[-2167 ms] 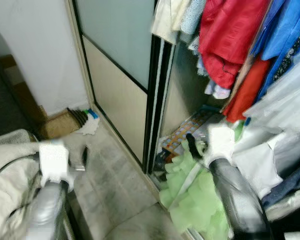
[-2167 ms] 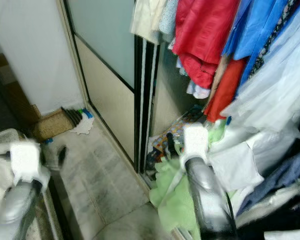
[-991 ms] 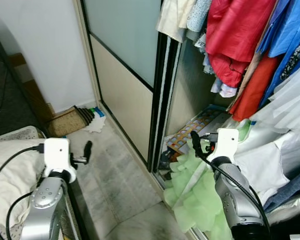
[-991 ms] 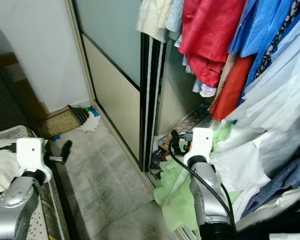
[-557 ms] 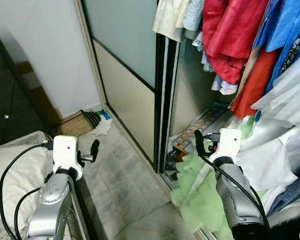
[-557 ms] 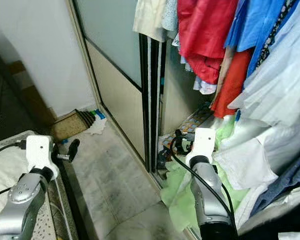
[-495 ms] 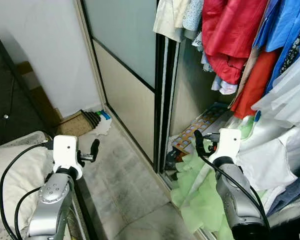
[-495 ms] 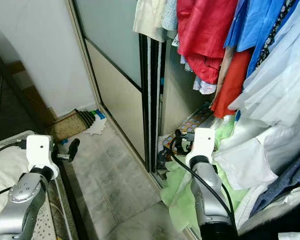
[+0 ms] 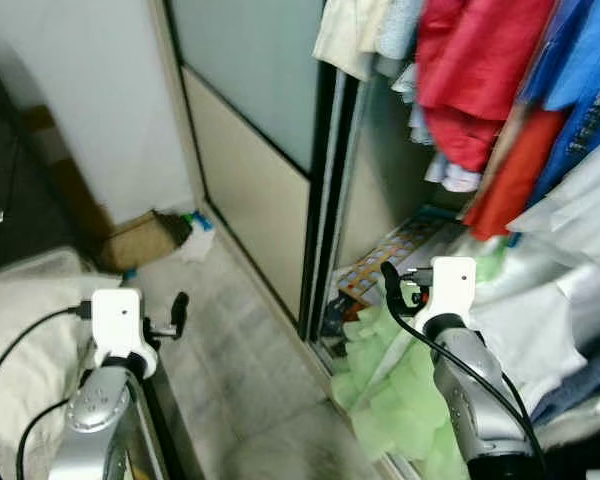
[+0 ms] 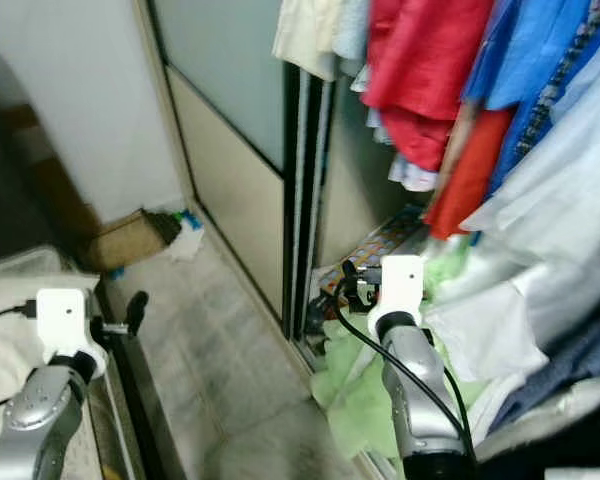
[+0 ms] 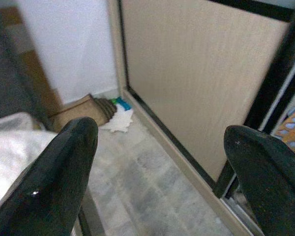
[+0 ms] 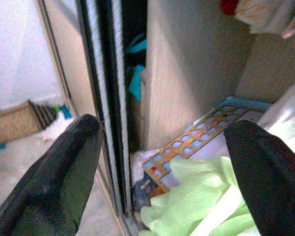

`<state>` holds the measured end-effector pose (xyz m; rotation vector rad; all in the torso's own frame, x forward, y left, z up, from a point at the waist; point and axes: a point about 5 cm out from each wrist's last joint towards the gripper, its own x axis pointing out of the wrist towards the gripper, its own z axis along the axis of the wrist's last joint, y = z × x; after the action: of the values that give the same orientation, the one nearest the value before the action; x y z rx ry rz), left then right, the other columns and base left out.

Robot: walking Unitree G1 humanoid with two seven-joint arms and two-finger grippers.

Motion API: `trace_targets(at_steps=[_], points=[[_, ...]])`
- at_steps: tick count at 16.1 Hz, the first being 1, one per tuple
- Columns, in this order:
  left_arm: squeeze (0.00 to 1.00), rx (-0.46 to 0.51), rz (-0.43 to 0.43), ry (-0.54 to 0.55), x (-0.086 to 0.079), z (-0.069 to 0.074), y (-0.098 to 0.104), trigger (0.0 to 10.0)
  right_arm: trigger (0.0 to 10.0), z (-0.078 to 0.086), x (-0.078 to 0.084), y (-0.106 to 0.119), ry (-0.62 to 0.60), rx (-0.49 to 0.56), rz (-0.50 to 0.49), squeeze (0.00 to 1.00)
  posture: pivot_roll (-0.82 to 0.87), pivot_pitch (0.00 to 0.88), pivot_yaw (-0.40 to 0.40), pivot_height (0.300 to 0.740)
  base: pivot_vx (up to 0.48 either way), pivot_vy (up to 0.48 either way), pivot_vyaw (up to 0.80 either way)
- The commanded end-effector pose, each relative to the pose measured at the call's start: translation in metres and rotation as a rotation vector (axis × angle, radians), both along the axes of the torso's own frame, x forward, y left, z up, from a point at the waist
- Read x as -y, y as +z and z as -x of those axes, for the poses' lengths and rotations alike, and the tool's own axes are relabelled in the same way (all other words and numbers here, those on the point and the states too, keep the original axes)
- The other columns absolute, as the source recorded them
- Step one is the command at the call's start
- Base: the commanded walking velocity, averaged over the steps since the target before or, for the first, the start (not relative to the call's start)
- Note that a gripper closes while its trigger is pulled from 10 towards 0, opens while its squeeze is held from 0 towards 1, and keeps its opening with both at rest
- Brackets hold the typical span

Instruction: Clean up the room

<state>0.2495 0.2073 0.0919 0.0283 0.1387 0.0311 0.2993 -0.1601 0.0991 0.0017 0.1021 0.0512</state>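
Hovering right gripper [image 9: 388, 283]: fingers spread, over light green garment [image 9: 395, 395] at wardrobe [image 9: 280, 190] opening.
Left gripper [image 9: 178, 310]: fingers apart, empty, above tiled floor [image 9: 250, 390].

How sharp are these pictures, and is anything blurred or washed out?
Left and right eye views: soft all over with motion blur; the hanging clothes smear. Left wrist view: the open left gripper has blurred black fingers up close, and the white wall looks washed out. Right wrist view: the open right gripper is blurred, while the green cloth looks bright and soft.
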Motion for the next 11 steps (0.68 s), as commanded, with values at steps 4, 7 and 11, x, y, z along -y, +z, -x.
trace_targets(at_steps=[4, 7, 11], points=[[0.0, -0.008, 0.029, -0.023, 0.0023, 0.0025, 0.0017, 10.0, 10.0, 0.0011, 0.0016, 0.0035, -0.003, -0.002, -0.003, 0.0, 0.03, 0.087, -0.039, 0.74, 0.0, 0.0, 0.32], [0.0, -0.003, 0.041, -0.047, 0.0054, 0.0011, 0.0035, 10.0, 10.0, 0.0012, 0.0, 0.0045, 0.004, -0.003, 0.002, 0.0, 0.03, 0.088, -0.039, 0.74, 0.0, 0.0, 0.0], [0.0, -0.009, 0.037, -0.049, 0.0046, -0.0005, 0.0035, 10.0, 10.0, -0.0001, -0.0027, 0.0049, 0.015, -0.001, 0.027, 0.0, 0.03, 0.079, -0.041, 0.74, 0.0, 0.0, 0.6]])
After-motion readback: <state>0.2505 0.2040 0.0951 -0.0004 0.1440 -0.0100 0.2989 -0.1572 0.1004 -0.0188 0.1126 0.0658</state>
